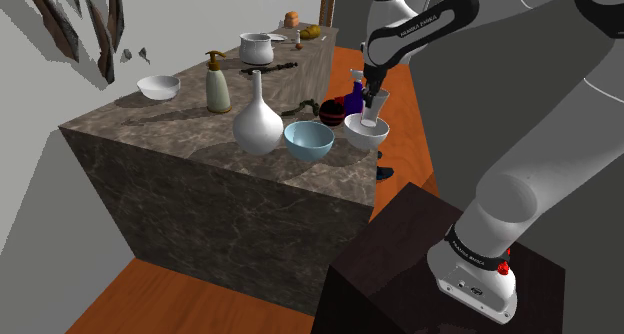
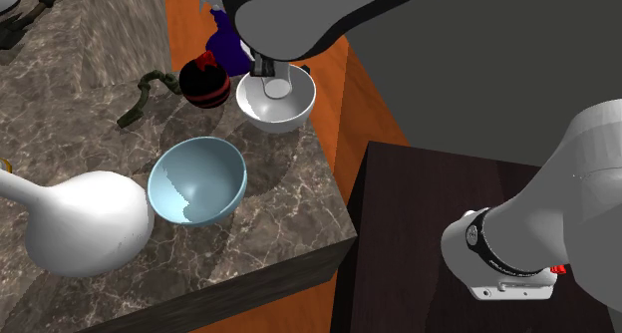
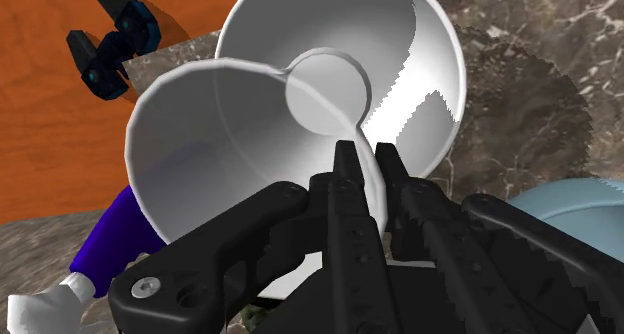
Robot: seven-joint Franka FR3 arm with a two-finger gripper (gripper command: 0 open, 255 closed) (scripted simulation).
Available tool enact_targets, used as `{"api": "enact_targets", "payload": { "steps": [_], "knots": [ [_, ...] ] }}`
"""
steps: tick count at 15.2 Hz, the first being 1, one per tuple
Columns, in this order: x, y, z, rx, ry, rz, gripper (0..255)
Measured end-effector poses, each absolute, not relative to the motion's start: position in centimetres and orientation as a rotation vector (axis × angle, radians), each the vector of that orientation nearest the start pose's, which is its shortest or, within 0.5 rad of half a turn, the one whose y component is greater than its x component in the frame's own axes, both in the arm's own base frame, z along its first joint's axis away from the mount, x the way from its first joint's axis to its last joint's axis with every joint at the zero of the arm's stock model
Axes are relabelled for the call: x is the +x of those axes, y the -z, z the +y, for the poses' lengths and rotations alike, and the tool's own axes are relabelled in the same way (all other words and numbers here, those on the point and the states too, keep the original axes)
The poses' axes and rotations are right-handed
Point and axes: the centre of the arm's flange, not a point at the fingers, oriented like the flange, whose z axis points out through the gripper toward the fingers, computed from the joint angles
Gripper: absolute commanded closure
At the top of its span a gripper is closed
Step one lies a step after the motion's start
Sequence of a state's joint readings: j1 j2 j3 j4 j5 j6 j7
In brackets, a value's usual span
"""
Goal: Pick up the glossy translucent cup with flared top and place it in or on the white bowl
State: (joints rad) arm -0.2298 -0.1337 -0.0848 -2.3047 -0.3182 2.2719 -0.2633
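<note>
My black gripper [image 3: 370, 172] is shut on the wall of a glossy white cup [image 3: 220, 142] with a flared rim, one finger inside and one outside. The cup's open top faces the hand. It hangs just over the white bowl [image 3: 435, 52], its base low within the bowl's rim. In the shoulder view the gripper [image 1: 372, 90] holds the cup [image 1: 373, 110] above the bowl [image 1: 366, 134] at the counter's edge nearest the stand. From the second exterior view the arm covers most of the hand; the cup [image 2: 273, 84] shows inside the bowl [image 2: 289, 110].
A blue spray bottle [image 1: 354, 95] and a dark red ball [image 1: 331, 110] stand just behind the bowl. A light blue bowl [image 1: 308, 140] and a white vase [image 1: 258, 122] sit toward the shoulder view's left. Farther back are a soap dispenser [image 1: 217, 84], another white bowl [image 1: 158, 86] and a pot [image 1: 258, 49].
</note>
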Motion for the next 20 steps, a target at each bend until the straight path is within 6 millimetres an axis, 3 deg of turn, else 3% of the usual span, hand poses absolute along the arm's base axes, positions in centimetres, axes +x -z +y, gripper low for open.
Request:
{"api": "enact_targets", "payload": {
  "steps": [3,4,10,15,20],
  "knots": [
    [47.5,-41.1,-16.3,-3.393,0.047,-0.243,255],
    [47.5,-41.1,-16.3,-3.393,0.047,-0.243,0],
    [47.5,-41.1,-16.3,-3.393,0.048,-0.243,0],
    [47.2,-45.5,-15.2,-3.394,0.051,-0.243,0],
    [47.3,-45.9,-15.1,-3.393,0.048,-0.243,0]
  ]
}}
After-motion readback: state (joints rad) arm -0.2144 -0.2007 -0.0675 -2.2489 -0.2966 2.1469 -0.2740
